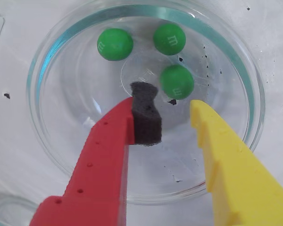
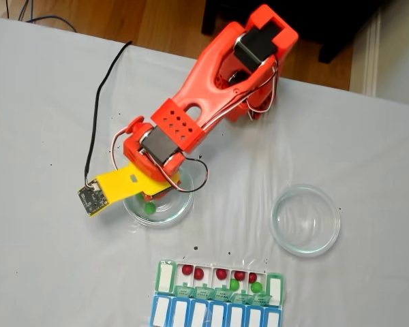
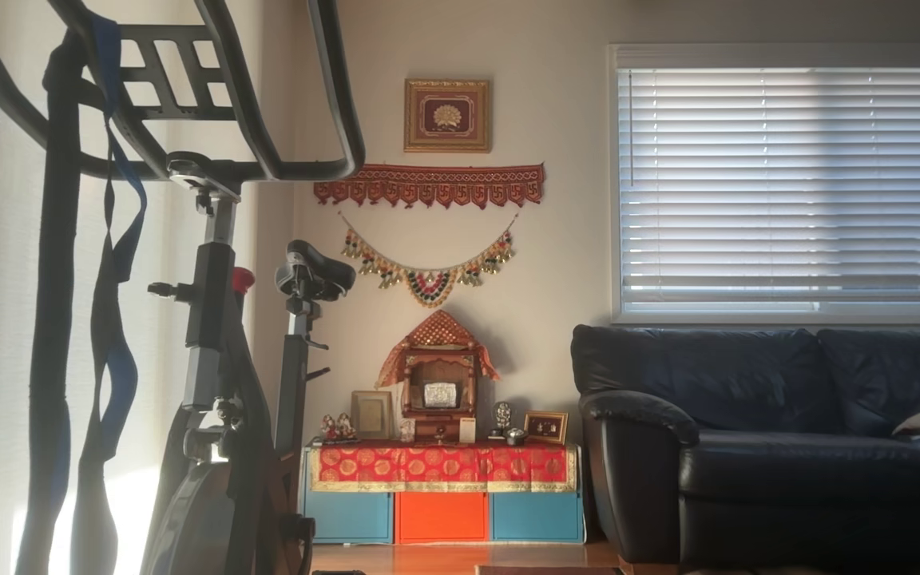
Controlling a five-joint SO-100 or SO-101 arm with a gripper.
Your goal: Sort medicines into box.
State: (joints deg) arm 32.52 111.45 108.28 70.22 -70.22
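Just beyond the open gripper (image 1: 167, 110), three green medicines (image 1: 176, 81).

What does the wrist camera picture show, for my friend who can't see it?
An open gripper, one finger red, one yellow, hangs over a clear glass dish holding three green balls. The nearest ball sits just beyond the fingertips.

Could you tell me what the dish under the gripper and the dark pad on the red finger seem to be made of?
The dish looks like clear glass, possibly plastic: see-through, with a greenish rim edge and bright reflections. The dark pad looks like matte black foam, with a rough, porous surface and soft edges. The red finger itself looks like hard matte plastic.
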